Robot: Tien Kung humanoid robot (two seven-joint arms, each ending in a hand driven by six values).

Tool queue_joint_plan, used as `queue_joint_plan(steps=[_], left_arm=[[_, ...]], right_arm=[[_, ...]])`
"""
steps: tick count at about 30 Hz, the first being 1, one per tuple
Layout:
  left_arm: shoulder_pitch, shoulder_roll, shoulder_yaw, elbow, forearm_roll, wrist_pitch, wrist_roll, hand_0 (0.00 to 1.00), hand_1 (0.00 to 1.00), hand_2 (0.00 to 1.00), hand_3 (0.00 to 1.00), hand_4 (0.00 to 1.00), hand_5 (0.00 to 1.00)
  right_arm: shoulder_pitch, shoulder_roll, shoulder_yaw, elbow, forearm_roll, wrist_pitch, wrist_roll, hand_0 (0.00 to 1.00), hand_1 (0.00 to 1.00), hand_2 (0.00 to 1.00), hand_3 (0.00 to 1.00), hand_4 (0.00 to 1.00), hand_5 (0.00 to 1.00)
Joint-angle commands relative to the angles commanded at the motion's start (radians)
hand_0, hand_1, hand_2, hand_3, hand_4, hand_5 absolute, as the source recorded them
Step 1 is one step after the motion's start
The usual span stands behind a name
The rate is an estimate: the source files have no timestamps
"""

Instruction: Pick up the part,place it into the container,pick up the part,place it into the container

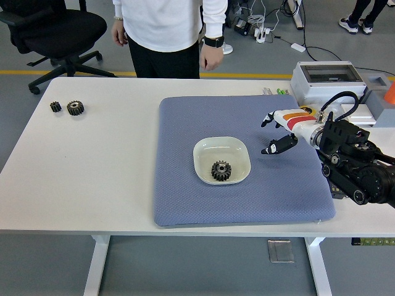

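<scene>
Gear one of the job is in the bowl; more parts wait at the far left.

One dark gear (221, 171) lies flat inside the white bowl (205, 149), which sits in the middle of the blue mat (185, 197). The right hand (279, 131) hovers over the mat to the right of the bowl, well clear of it, fingers spread and holding nothing. Two smaller gears (68, 108) sit side by side near the table's (92, 179) far-left corner, well apart from the bowl, so I judge the second pick and place not yet done. A person (170, 31) stands at the far side, hands hanging down, touching nothing. No left arm shows.
</scene>
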Motion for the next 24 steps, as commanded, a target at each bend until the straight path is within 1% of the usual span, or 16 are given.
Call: queue_joint_plan(steps=[2, 3, 7, 8, 9, 16, 24], left_arm=[[-0.001, 0.000, 0.003, 0.000, 0.000, 0.000, 0.001, 0.650, 0.617, 0.714, 0.580, 0.698, 0.610], [-0.002, 0.000, 0.003, 0.000, 0.002, -0.001, 0.002, 0.649, 0.618, 0.716, 0.580, 0.697, 0.609], [-0.002, 0.001, 0.008, 0.000, -0.001, -0.001, 0.002, 0.649, 0.618, 0.716, 0.580, 0.697, 0.609], [-0.002, 0.001, 0.009, 0.000, -0.001, -0.001, 0.002, 0.649, 0.618, 0.716, 0.580, 0.697, 0.609], [-0.002, 0.001, 0.009, 0.000, -0.002, -0.001, 0.002, 0.649, 0.619, 0.716, 0.579, 0.696, 0.608], [-0.005, 0.000, 0.012, 0.000, 0.002, -0.001, 0.004, 0.650, 0.623, 0.717, 0.579, 0.695, 0.608], [-0.013, 0.000, 0.026, 0.000, -0.010, -0.003, 0.002, 0.651, 0.626, 0.720, 0.580, 0.695, 0.608]], right_arm=[[0.000, 0.007, -0.018, -0.019, 0.017, -0.017, 0.009, 0.506, 0.641, 0.742, 0.644, 0.986, 0.333], [0.001, 0.012, -0.031, -0.032, 0.029, -0.025, 0.013, 0.480, 0.621, 0.723, 0.617, 0.957, 0.322], [0.000, 0.023, -0.074, -0.075, 0.075, -0.048, 0.010, 0.480, 0.621, 0.723, 0.617, 0.957, 0.322], [-0.001, 0.024, -0.079, -0.079, 0.082, -0.052, 0.009, 0.480, 0.621, 0.723, 0.617, 0.957, 0.322], [-0.002, 0.024, -0.082, -0.081, 0.085, -0.055, 0.009, 0.455, 0.609, 0.711, 0.601, 0.930, 0.309], [-0.008, 0.030, -0.113, -0.094, 0.114, -0.065, 0.009, 0.444, 0.604, 0.710, 0.597, 0.921, 0.304], [-0.008, 0.039, -0.135, -0.129, 0.151, -0.081, 0.006, 0.442, 0.603, 0.706, 0.592, 0.906, 0.292]])
